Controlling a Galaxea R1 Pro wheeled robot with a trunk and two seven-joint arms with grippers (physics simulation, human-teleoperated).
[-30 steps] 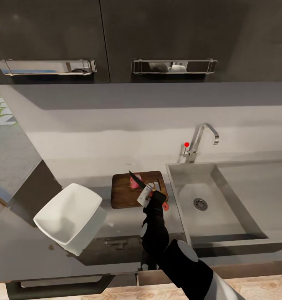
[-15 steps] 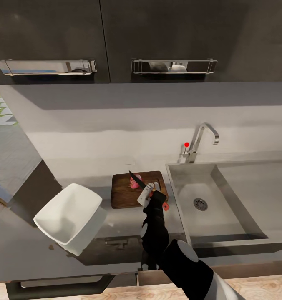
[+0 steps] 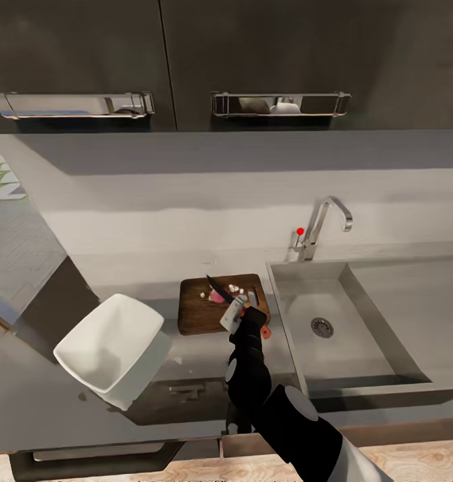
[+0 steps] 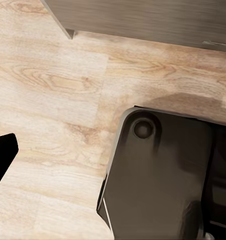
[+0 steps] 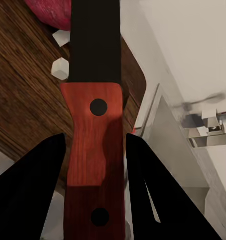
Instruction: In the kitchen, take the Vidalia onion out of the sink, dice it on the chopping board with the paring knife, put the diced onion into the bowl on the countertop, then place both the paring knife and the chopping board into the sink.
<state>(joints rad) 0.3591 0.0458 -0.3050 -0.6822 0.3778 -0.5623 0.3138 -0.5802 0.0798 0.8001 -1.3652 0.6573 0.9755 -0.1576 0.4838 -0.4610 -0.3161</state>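
Observation:
The dark wooden chopping board (image 3: 203,313) lies on the grey countertop (image 3: 186,365), just left of the sink (image 3: 387,314). On it are a pink onion piece (image 3: 218,296) and small white diced bits (image 3: 234,289). My right gripper (image 3: 236,313) is shut on the paring knife's reddish handle (image 5: 94,150), and the dark blade (image 3: 214,284) points over the onion. The wrist view has the blade (image 5: 95,40) touching the pink onion (image 5: 50,12), with dice (image 5: 59,68) beside it on the board (image 5: 22,100). The white bowl (image 3: 109,341) sits tilted at the counter's left. One dark finger (image 4: 1,156) of the left gripper shows over the floor.
A curved chrome tap (image 3: 326,224) with a red knob (image 3: 299,232) stands behind the steel basin with its round drain (image 3: 321,327). Dark wall cabinets with chrome handles (image 3: 280,105) hang overhead. The left wrist view has wooden floor (image 4: 52,85) and my dark base (image 4: 158,175).
The pink onion on the board has turned into a smaller pink piece with white diced bits scattered around it. The knife and right arm have barely moved. The view shifted slightly.

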